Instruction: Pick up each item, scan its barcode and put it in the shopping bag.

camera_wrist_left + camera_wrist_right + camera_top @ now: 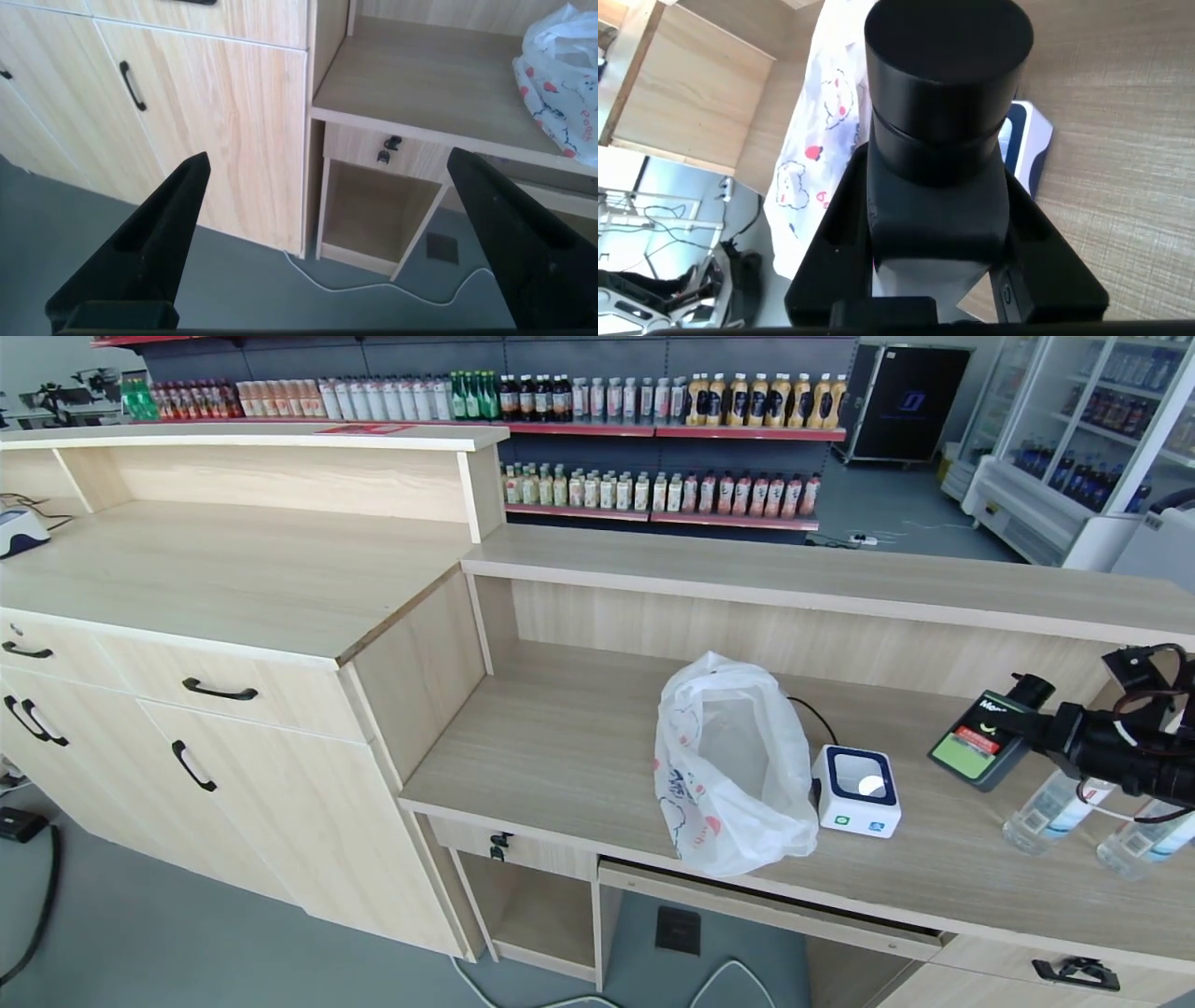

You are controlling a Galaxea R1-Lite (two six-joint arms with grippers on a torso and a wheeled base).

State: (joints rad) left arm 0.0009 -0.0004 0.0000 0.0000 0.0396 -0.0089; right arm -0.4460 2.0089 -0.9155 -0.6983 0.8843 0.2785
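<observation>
At the right end of the bench (560, 747), the right gripper (1036, 733) is clenched on the black bottle (976, 745) and holds it in the air. The bottle is tilted, with its green and red label facing up and its round cap toward the back wall. It hangs to the right of the scanner (857, 791), apart from it. In the right wrist view the bottle (948, 75) sits between the two fingers (831, 271) of the gripper (938, 233), cap nearest the camera, with the scanner (1027, 140) and the bag (822, 140) beyond it.

The right arm comes in from the right edge, roughly level, and points left across the bench. Beneath it two clear bottles (1046, 812) (1144, 840) stand near the front edge.

The left gripper (329, 157) is released, its fingers (140, 252) spread wide with nothing between them. It hangs higher than the bench top, facing the cupboard doors (206, 121) and the open compartment (374, 215) under the bench. The bag (561, 84) appears on the bench to one side.

The white bag (733, 765) stands upright on the bench with its mouth open upward, just beside the scanner's left side. What it holds cannot be made out through the plastic. The scanner is a small white box with a dark window on top, and a cable runs from behind it.
</observation>
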